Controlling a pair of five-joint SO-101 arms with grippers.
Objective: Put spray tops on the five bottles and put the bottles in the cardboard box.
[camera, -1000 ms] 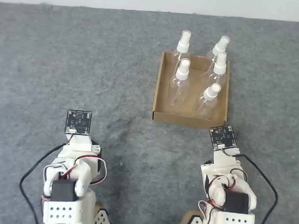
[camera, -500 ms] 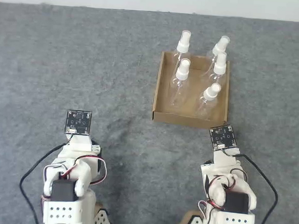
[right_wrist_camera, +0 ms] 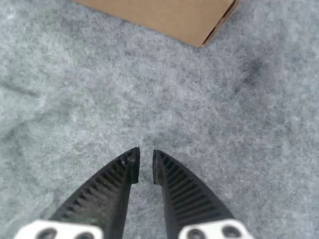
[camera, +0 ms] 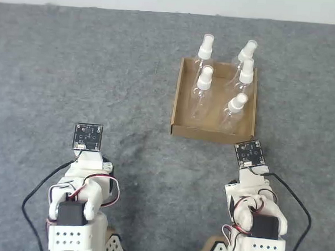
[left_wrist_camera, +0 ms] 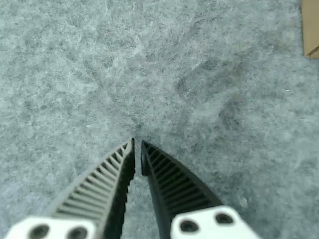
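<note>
Nothing moved: bottles (camera: 204,85) stand in the cardboard box (camera: 209,134); left gripper (left_wrist_camera: 137,143) and right gripper (right_wrist_camera: 144,151) nearly closed.

The high camera sat fixed above the tabletop (camera: 102,70) and looked steeply down from the arms' side. In that view the left arm (camera: 76,211) and right arm (camera: 255,222) rose from the near edge, and a pale strip (camera: 164,0) showed beyond the far edge. The camera stood far enough back to take in the whole cardboard box (camera: 211,132), which lay right of the middle, toward the far edge. Each wrist camera rode just behind its own gripper and looked forward and down along the fingers, close to the grey surface. The view past the left gripper (left_wrist_camera: 137,144) caught a sliver of the box's corner. The view past the right gripper (right_wrist_camera: 145,155) caught the box's near wall and one corner. All three views shared the grey tabletop and the box.
</note>
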